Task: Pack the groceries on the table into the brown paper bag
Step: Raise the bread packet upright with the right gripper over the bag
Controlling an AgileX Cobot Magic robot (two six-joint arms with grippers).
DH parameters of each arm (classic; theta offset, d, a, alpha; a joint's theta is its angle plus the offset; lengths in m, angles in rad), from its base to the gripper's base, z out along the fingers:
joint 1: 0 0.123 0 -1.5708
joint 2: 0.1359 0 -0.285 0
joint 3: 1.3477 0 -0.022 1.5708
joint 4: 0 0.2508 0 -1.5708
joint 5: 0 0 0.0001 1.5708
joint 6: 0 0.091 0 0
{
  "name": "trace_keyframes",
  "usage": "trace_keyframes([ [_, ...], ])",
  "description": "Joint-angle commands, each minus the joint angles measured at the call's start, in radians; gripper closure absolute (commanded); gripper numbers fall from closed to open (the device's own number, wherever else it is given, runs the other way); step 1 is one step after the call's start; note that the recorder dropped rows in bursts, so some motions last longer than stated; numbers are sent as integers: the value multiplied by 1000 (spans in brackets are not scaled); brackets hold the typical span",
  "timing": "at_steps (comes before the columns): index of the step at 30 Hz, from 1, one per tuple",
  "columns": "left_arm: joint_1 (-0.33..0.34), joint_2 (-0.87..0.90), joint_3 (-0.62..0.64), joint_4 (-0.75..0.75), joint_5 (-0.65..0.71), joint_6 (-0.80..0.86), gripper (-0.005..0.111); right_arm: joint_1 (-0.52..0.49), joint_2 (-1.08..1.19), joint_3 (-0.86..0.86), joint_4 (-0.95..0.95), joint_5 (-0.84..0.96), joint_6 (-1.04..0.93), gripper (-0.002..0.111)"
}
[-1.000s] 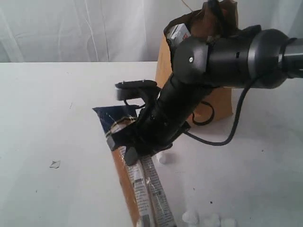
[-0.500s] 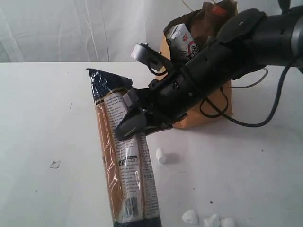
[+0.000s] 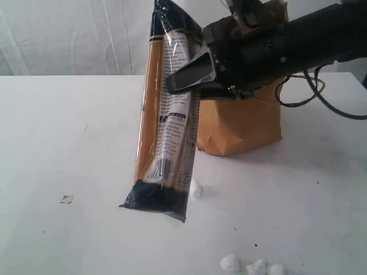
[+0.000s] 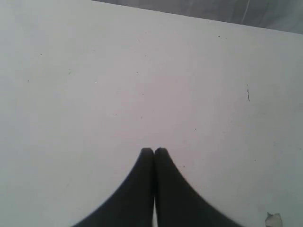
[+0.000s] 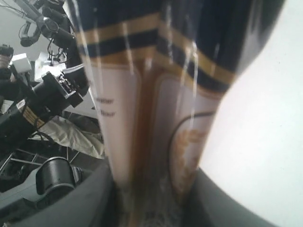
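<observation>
**Noodle packet hanging beside the bag, not yet in**

In the exterior view, the right gripper (image 3: 192, 77) is clamping the long noodle packet (image 3: 166, 120) around its upper half, its jaws parted just enough to hold it. The packet is hanging nearly upright over the table (image 3: 69, 132), just beside the brown paper bag (image 3: 241, 123). The arm is hiding the bag's mouth, so I cannot tell what is inside.

The left wrist view is showing the left gripper (image 4: 154, 152) pressed shut on nothing, above bare tabletop.

The right wrist view is filling with the packet, gripped between the jaws.

No other groceries are showing outside the bag, so this is probably a late item.
</observation>
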Motion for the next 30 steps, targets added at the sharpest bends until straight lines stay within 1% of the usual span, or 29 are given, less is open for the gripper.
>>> trace_keyframes([
  [1, -2, -6, 6, 39, 12, 54, 107, -29, -70, -7, 127, 30, -13, 108],
  [2, -2, -6, 6, 39, 12, 79, 107, -41, -90, -7, 157, 30, -13, 108],
  [5, -2, -6, 6, 39, 12, 80, 107, -79, -116, -7, 233, 30, -13, 108],
  [11, -2, -6, 6, 39, 12, 80, 107, -249, -131, -7, 311, 30, -13, 108],
  [14, -2, -18, 6, 37, 1, 80, 107, -311, -131, -32, 367, 30, -13, 108],
  [18, -2, -125, 6, 37, -17, 78, 107, -398, -131, -106, 372, 30, -13, 108],
  [25, -2, -296, 6, 67, -32, 80, 107, -523, -104, -171, 394, 30, -37, 108],
  [30, -2, -371, 6, 67, -90, 80, 107, -564, -35, -212, 444, 30, -122, 108],
])
